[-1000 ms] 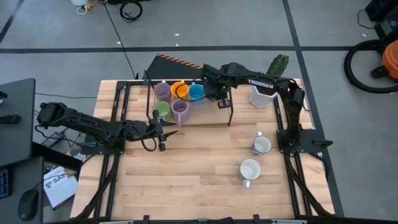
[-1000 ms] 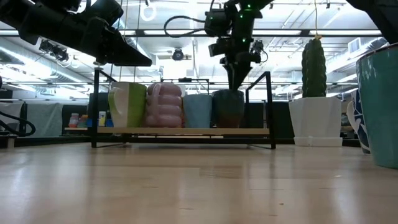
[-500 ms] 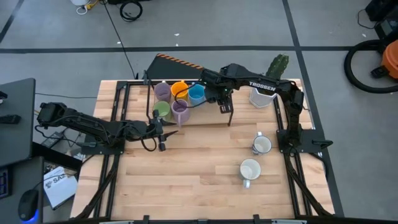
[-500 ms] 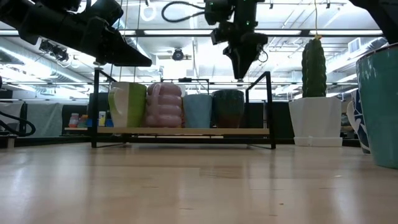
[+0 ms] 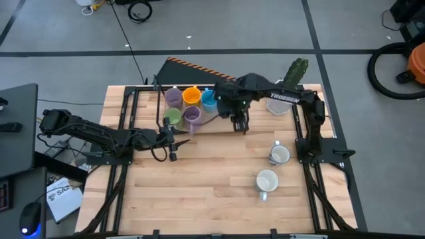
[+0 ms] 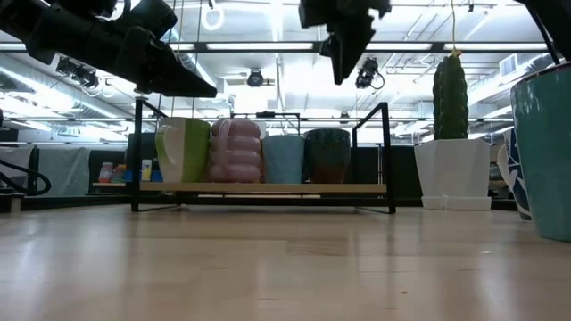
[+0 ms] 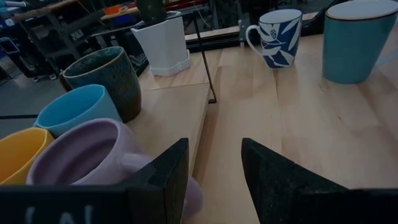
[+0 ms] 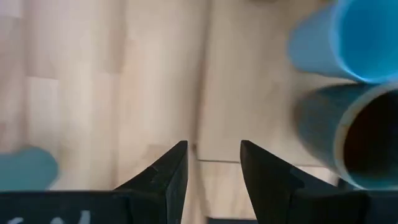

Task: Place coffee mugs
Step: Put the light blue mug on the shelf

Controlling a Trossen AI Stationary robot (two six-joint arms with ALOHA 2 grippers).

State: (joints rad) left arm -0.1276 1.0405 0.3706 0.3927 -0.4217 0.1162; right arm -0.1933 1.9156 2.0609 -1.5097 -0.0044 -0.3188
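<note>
Overhead, we find the right gripper hanging above the front edge of the low rack, its fingers parted with nothing between them; its own wrist view confirms the gap, showing bare wood through it. Just beside it, toward the rack's back, stand the dark brown mug and the blue mug, then the orange mug and two purple mugs, with the green mug farthest along. On the table in front of this gripper, well apart from it, sit a white mug and a teal mug. The cactus pot stands beyond it, off the rack.

From table height we see the mugs lined up on the shelf and the gripper well above them. The left gripper waits near the green mug, fingers apart and empty; only its wrist view shows a leaf pattern on the white mug.
</note>
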